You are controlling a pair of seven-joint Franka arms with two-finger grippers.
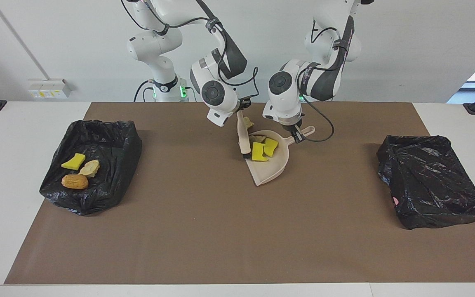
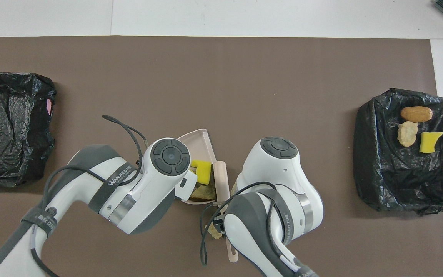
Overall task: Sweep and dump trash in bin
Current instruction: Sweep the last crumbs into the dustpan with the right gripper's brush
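Three scraps lie in the bin (image 1: pixel 91 163) at the right arm's end; three sit in the dustpan (image 1: pixel 276 167), clamped by the left gripper (image 1: pixel 299 135); the right gripper (image 1: pixel 241 110), closed on the brush (image 1: pixel 243 138), leaves one chunk (image 1: pixel 248 122) beside the dustpan unswept; dumping remains.

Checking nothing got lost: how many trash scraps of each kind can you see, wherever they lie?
Yellow sponge pieces: 3, two in the dustpan, one in the bin.
Pale crusty chunks: 3, one in the dustpan, one on the mat, one in the bin.
Golden-brown roll: 1, in the bin.
Total: 7.
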